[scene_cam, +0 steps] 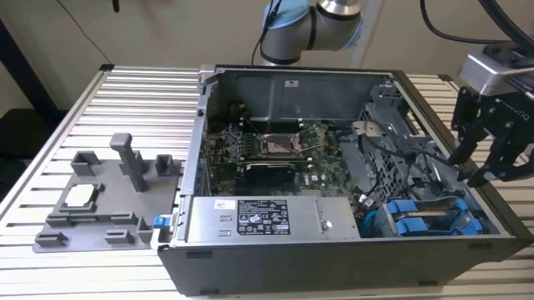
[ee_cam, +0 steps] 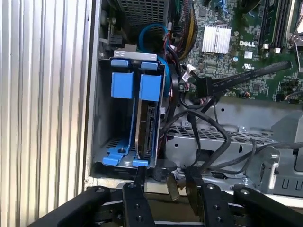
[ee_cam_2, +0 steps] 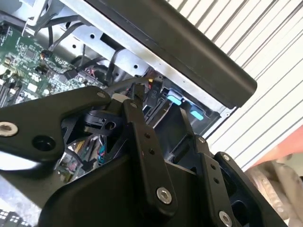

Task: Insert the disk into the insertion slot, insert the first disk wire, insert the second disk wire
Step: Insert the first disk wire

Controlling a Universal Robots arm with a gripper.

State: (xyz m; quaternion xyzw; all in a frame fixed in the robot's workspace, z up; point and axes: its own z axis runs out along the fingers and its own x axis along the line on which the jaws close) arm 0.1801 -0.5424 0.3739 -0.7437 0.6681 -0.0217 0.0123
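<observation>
Roughly a third of the way through, by the look of things. Can see the disk [ee_cam: 147, 127] in the first wrist view standing on edge inside the grey sheet-metal slot [ee_cam: 102, 123], clipped in its blue frame and pushed in level with a second blue carrier [ee_cam: 122, 82] just beside it, so counting that step as done. Cannot find any plug on the disk's exposed connector edge, so judging both wires as yet to go in. Just beside the slot, apart from the disk, a black flat cable [ee_cam: 246, 73] ending in a free plug, hanging among a loose tangle of black wires [ee_cam: 208, 132]; cannot match any of these to the disk with certainty. Hand [ee_cam: 165, 177] released and empty, its fingers [ee_cam: 137, 203] spread well apart with nothing clamped between, poised near the open end of the slot and, as far as visible, touching neither disk nor cable. In the exterior view, same hand hovering over the edge of the open computer case [scene_cam: 276, 275] at the exterior view's right, above the blue tabs [scene_cam: 426, 219] in the case's near corner. Under the case, a slatted metal bench [scene_cam: 142, 94]; well apart at the exterior view's left, a grey plastic tray [scene_cam: 100, 200] lying on those slats.
</observation>
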